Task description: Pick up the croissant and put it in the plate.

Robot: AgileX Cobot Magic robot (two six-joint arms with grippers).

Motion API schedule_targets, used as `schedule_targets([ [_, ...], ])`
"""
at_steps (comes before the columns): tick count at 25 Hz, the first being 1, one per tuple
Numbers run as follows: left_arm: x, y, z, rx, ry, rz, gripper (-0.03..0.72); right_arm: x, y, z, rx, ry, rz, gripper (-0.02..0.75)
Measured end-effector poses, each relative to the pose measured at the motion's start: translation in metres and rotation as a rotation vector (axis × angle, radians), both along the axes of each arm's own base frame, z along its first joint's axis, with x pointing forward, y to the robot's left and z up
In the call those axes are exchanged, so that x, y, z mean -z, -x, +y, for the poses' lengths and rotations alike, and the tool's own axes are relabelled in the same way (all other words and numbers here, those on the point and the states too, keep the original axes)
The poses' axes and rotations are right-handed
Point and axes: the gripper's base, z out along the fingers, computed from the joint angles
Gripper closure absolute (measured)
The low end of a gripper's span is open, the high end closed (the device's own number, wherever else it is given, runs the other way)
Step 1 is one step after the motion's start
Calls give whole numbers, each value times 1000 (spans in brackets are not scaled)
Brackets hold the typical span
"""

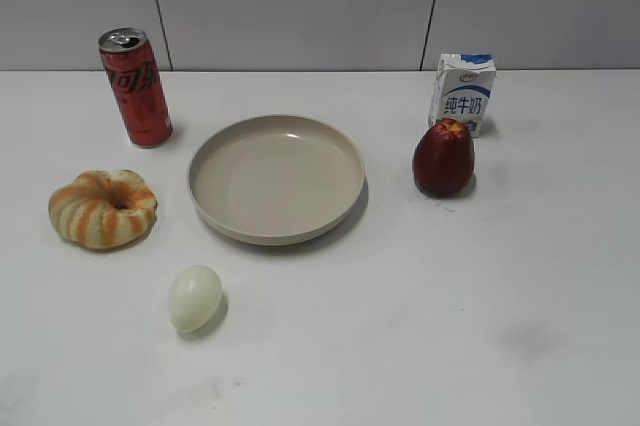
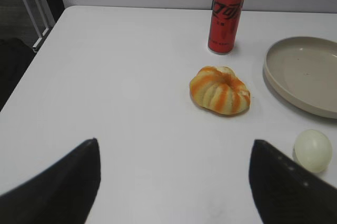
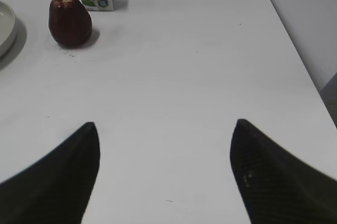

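Cut off by the frame edge: plate down to a sliver, both gripper bodies, part of the egg behind a finger.

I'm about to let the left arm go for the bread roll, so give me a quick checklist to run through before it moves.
1. Left gripper open, with nothing held: ok, its fingers stand wide apart over bare table.
2. Croissant free to grasp: ok, it lies alone on the table, apart from the can, the egg and the plate.
3. Plate ready to receive: ok, nothing lies in it.
4. Path from croissant to plate: ok, no object stands between them; the can is behind, the egg in front.
5. Right gripper out of the way: ok, open over bare table on the far side of the plate.
6. Croissant firmness: cannot tell.
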Motion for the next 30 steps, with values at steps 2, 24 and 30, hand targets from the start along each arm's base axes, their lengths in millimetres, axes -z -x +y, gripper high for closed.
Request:
schedule_targets([
  [2, 0, 0, 0, 0, 0, 0, 23, 0, 0, 0, 0, 0, 0, 154],
  [24, -26, -94, -3, -7, 128, 54, 59, 0, 0, 0, -2, -2, 0, 154],
  [30, -7, -178, -4, -42, 180, 286, 61, 0, 0, 0, -2, -3, 0, 154],
])
